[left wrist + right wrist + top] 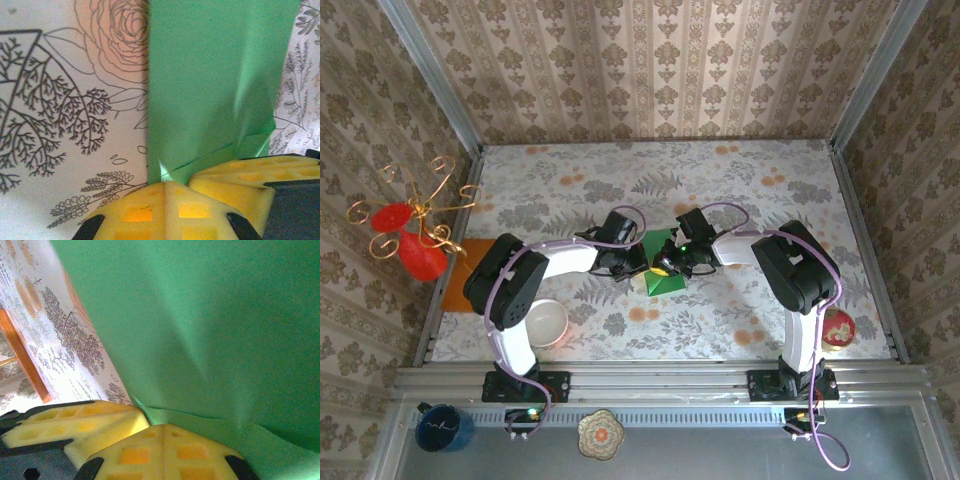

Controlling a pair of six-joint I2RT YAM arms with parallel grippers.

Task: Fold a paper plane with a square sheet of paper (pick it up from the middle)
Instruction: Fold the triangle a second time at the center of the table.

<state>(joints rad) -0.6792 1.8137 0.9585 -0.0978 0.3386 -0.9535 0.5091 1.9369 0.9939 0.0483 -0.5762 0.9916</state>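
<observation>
Overhead, the flowered table (740, 200) carries both arms, each bent at the elbow and reaching inward toward its middle. The left arm (510, 280) stretches rightward and the right arm (800, 265) leftward, with their wrists almost meeting. Between them, at the table's centre, sits the green paper (657, 284), partly folded. The left gripper (632, 262) and right gripper (670, 264) are just beside each other at the paper. In each wrist view the yellow pads (137, 212) are pressed together, pinching the paper's creased edge at their tips.
</observation>
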